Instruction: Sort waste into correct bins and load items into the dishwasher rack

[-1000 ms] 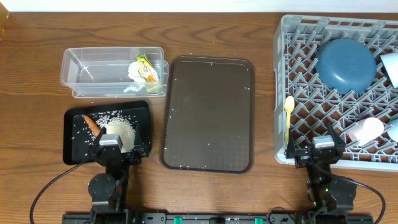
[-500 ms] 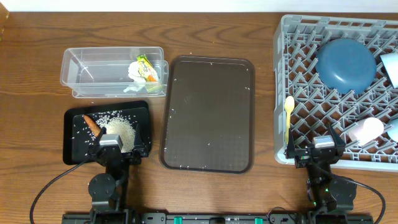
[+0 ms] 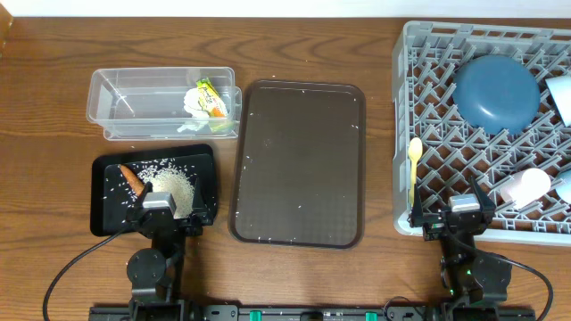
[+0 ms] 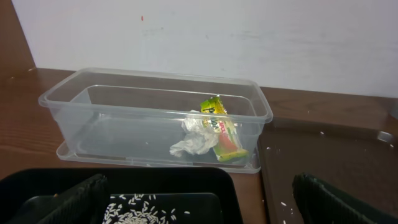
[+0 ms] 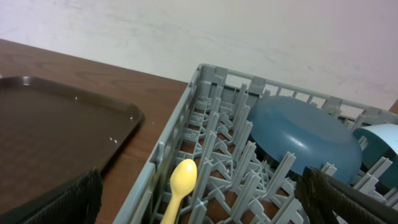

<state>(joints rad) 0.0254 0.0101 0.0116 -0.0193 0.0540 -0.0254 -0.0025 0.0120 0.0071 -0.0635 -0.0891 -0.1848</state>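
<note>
We log | left gripper wide, empty, over black bin | right gripper wide, empty, at near edge of rack | stray rice on tray, right of left gripper, nearer that arm.

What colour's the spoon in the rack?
Pale yellow spoon, lying in the grey rack; clearest in the right wrist view.

Wooden table carries clear bin, black bin, brown tray, grey rack.
</note>
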